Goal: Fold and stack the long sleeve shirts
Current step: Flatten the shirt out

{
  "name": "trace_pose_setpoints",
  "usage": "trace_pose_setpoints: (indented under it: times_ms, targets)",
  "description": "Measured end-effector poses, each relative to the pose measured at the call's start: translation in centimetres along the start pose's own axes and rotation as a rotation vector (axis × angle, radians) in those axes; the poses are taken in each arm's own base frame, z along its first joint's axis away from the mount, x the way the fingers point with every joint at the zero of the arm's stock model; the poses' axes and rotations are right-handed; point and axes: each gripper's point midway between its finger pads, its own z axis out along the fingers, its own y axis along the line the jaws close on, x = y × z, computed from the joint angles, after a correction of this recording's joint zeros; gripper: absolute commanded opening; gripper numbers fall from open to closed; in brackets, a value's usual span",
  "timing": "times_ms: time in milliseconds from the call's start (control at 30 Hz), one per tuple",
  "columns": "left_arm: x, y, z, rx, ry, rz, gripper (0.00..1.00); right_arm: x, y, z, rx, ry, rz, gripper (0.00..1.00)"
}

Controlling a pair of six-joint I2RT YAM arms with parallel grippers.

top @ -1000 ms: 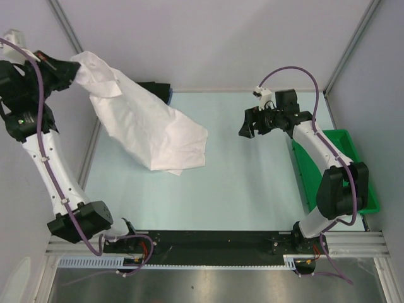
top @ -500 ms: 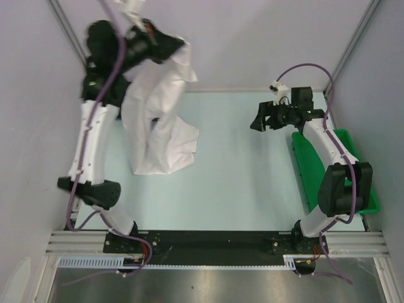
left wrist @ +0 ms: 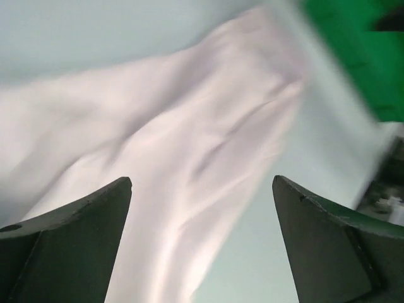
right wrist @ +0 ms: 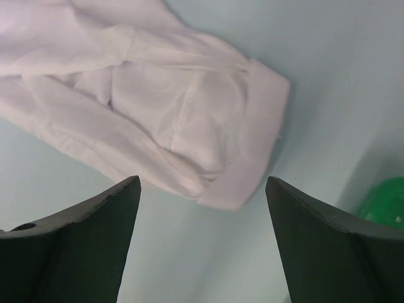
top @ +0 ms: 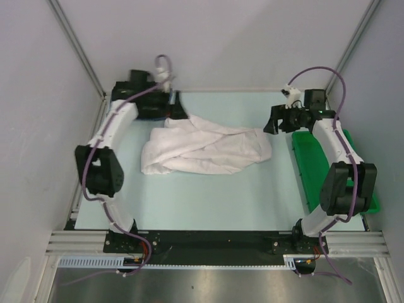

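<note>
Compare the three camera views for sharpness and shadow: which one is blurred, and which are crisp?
Left wrist: the white shirt is smeared and the green tray soft-edged, while the left claw is sharp. Right wrist: the shirt's creases are crisp, with a soft shadow on the table beside it. Top external: evenly lit, sharp except for the blurred left arm.

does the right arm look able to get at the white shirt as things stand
Probably yes: the open right gripper hangs just off the right end of the shirt, with nothing between them. The tray lies on its other side, out of the way.
</note>
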Motion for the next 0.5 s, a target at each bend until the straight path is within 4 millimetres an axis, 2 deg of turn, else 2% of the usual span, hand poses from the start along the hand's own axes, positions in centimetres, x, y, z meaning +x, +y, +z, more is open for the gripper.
trace_pose_setpoints:
  times_ms: [33,100,133,167,233,300,400,500]
  targets:
    - [1.7,4.1,-3.0,-0.092,0.001,-0.026,0.99,0.3,1.2,0.6,-0.027,0.014,-0.031,0.85]
    - [5.9,10.6,-8.4,-0.263,0.030,-0.077,1.00,0.8,3.8,1.9,-0.085,0.046,-0.095,0.85]
    - [8.7,12.8,-10.5,-0.325,0.067,-0.107,1.00,1.2,5.4,2.7,-0.121,0.065,-0.133,0.85]
    - [11.3,14.0,-11.8,-0.358,0.117,-0.130,0.99,1.9,6.8,3.6,-0.157,0.089,-0.174,0.85]
    - [15.2,14.5,-12.1,-0.362,0.204,-0.142,0.99,3.0,8.8,5.1,-0.207,0.137,-0.227,0.84]
    - [18.6,13.6,-11.3,-0.316,0.301,-0.130,0.99,4.0,10.0,6.8,-0.244,0.181,-0.269,0.84]
    - [21.6,12.3,-10.3,-0.258,0.388,-0.094,0.99,4.0,10.5,9.2,-0.268,0.218,-0.317,0.84]
    - [23.7,11.8,-10.0,-0.227,0.440,-0.070,0.96,2.9,9.8,11.3,-0.253,0.221,-0.359,0.84]
